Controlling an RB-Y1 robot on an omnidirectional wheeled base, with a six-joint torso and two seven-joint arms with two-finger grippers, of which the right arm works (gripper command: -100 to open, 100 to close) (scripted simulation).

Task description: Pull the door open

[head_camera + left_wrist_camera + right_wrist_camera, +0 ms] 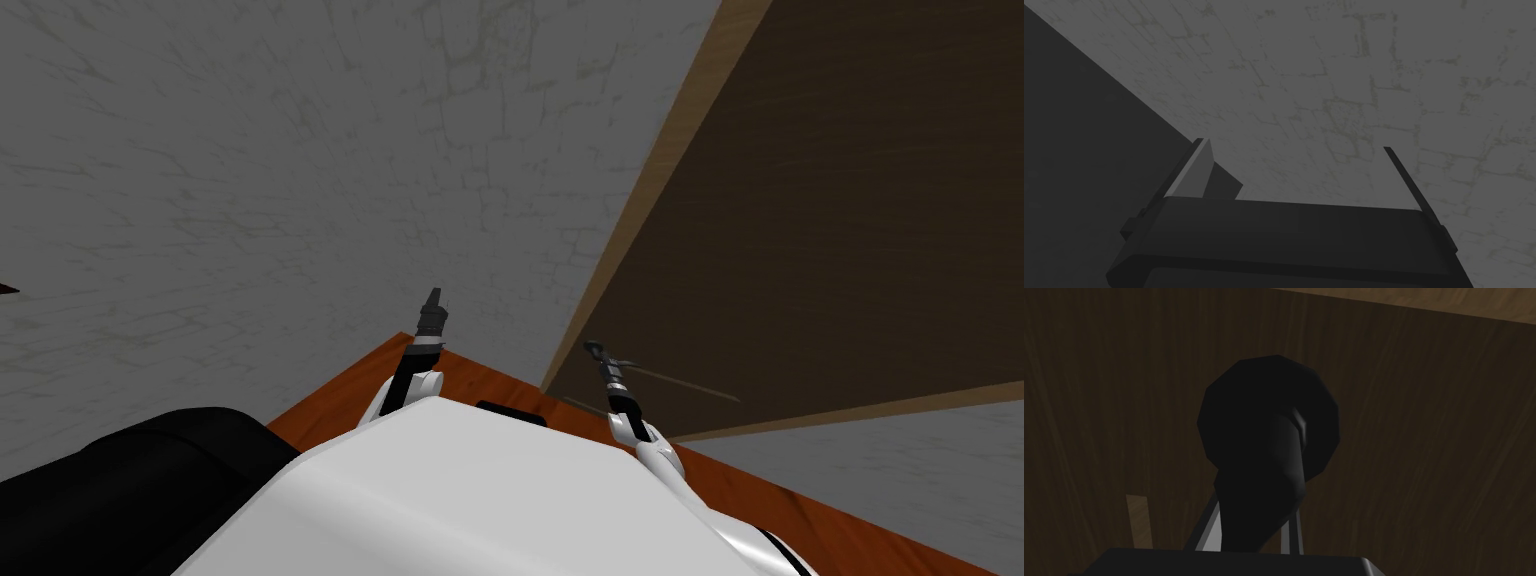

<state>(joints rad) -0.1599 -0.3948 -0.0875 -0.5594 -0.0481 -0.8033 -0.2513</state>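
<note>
In the head view the dark brown door [820, 220] stands on the right, with our right gripper [597, 350] at it and our left gripper [433, 300] raised further left. The left wrist view shows its fingers [1194, 172] spread wide and empty. In the right wrist view the fingers [1205, 535] pinch the black door handle [1269, 428], so we judge the grasp made; next, a steady pull toward us.

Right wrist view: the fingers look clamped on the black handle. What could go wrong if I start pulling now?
1. Slip: the right gripper pinches the black lever handle between thin blade fingers; a hard pull may slide them off.
2. Latch: the dark brown wooden door looks shut in its light wooden frame; if the latch holds, pulling strains the grip.
3. The open left gripper hangs near the cracked grey wall and might scrape it.
</note>
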